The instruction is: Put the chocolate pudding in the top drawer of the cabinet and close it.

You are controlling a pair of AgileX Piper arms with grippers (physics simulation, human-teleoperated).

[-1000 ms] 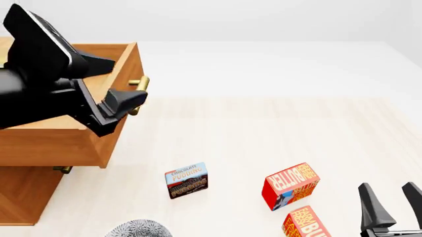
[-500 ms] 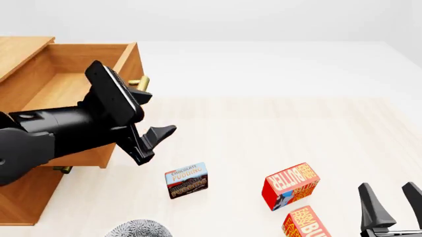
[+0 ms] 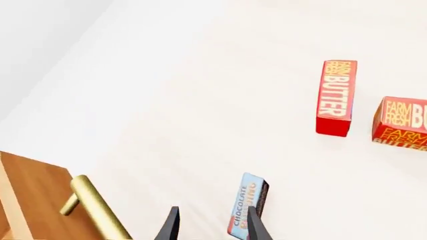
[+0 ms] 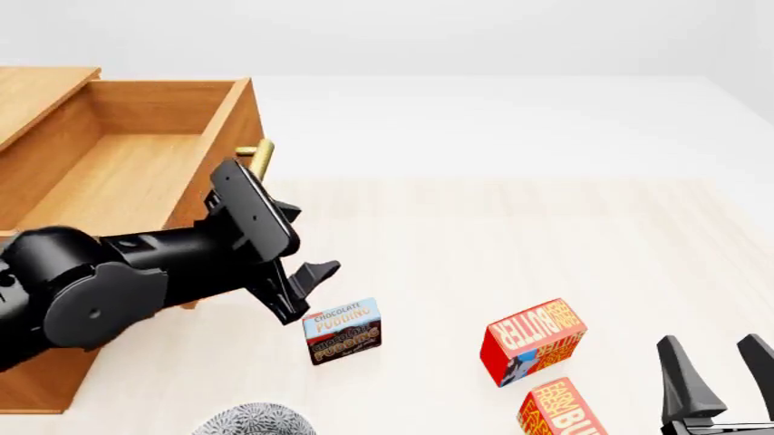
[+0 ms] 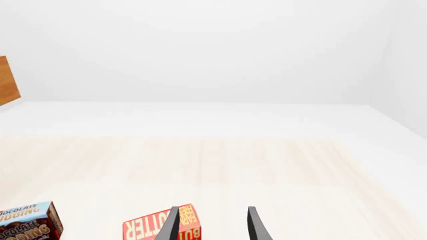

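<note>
The black right gripper (image 4: 720, 372) waits low at the near edge with its fingers open, holding nothing. A little farther, the small flat blue-and-brown chocolate pudding box (image 4: 343, 330) stands on the pale table; it looks light and stiff, so pinching its two wide faces should work. The black left gripper (image 4: 303, 288) hangs just beside it, fingers apart and empty, and behind it the light-brown wooden top drawer (image 4: 133, 163) sits open.

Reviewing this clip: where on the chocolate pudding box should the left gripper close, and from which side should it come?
Probably from above. The chocolate pudding stands on a narrow edge, printed face toward the front camera, so its thin dimension suits the left gripper, which hangs open just beside it. Close the fingers over the light blue top band, across the front and back faces. The nearer butter box stands well clear.
</note>
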